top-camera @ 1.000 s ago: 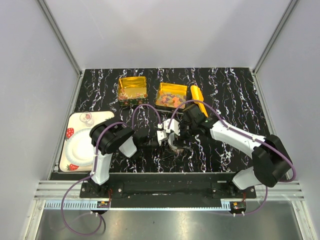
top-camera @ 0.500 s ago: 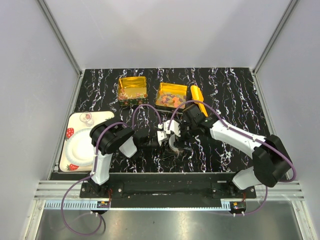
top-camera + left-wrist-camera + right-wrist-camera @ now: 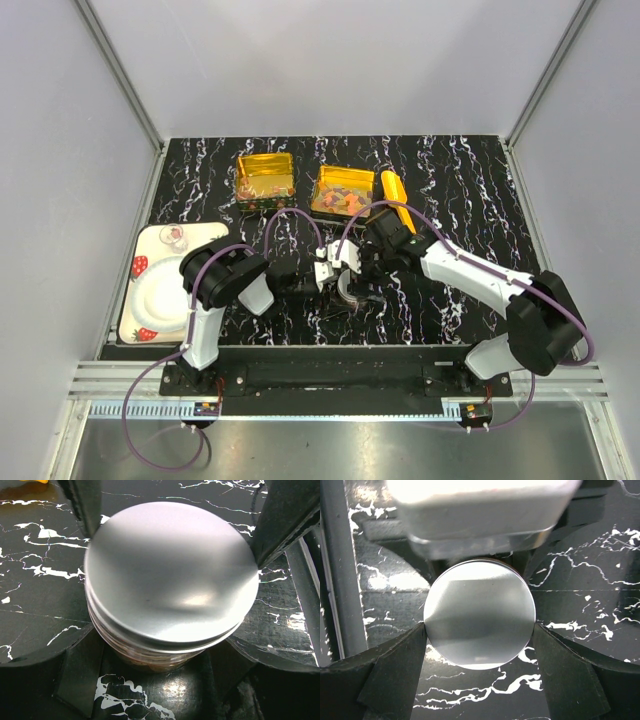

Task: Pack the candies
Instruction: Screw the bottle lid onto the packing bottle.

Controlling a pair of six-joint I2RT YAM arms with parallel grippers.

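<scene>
Two arms share one jar (image 3: 150,657), mid-worktop, near side. Left jaws stand wide, clamped on the jar. Right jaws come from above, also wide, pads touching the silver lid (image 3: 479,614) on both sides, so gripping it. Most candies (image 3: 341,197) sit in the far right tin (image 3: 345,171), a few in the far left tin (image 3: 265,159); something orange-brown shows under the lid. Risks: the lid looks slightly skewed, so a twist may cross-thread it. Smooth metal may slip. Opposing grips could tip the jar and spill it.
</scene>
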